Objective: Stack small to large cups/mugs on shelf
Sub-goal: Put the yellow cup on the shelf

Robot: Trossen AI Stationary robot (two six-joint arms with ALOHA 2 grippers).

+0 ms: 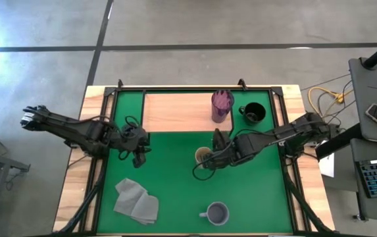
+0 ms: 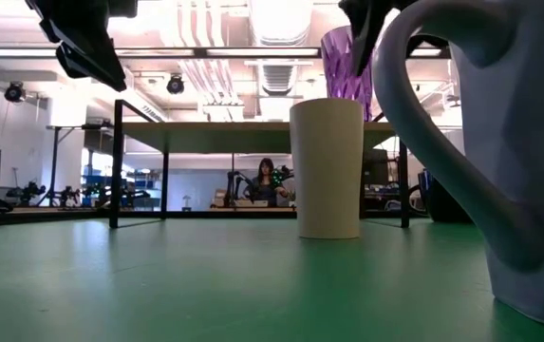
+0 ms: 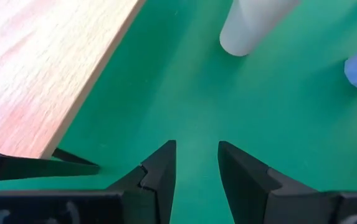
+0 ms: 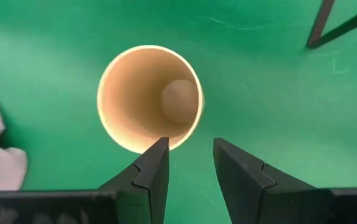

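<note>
The tan handleless cup [image 1: 203, 156] stands upright on the green mat, in front of the shelf [image 1: 175, 112]. My right gripper [image 4: 190, 158] is open and points down just above the cup [image 4: 150, 96], at the rim's edge, touching nothing. The purple tumbler [image 1: 222, 105] stands on the shelf's right end. The black mug [image 1: 252, 113] stands on the mat just right of the shelf. The lavender-grey mug [image 1: 216, 213] stands near the table's front edge. My left gripper [image 1: 137, 153] is open and empty over the mat, by the shelf's left front corner [image 3: 41, 149].
A grey folded cloth [image 1: 136, 201] lies on the mat at the front left. The shelf's thin black legs [image 2: 115, 161] stand on the mat. The lavender-grey mug [image 2: 499, 142] fills the right side of the low view. A person [image 2: 267, 180] sits far off in the room.
</note>
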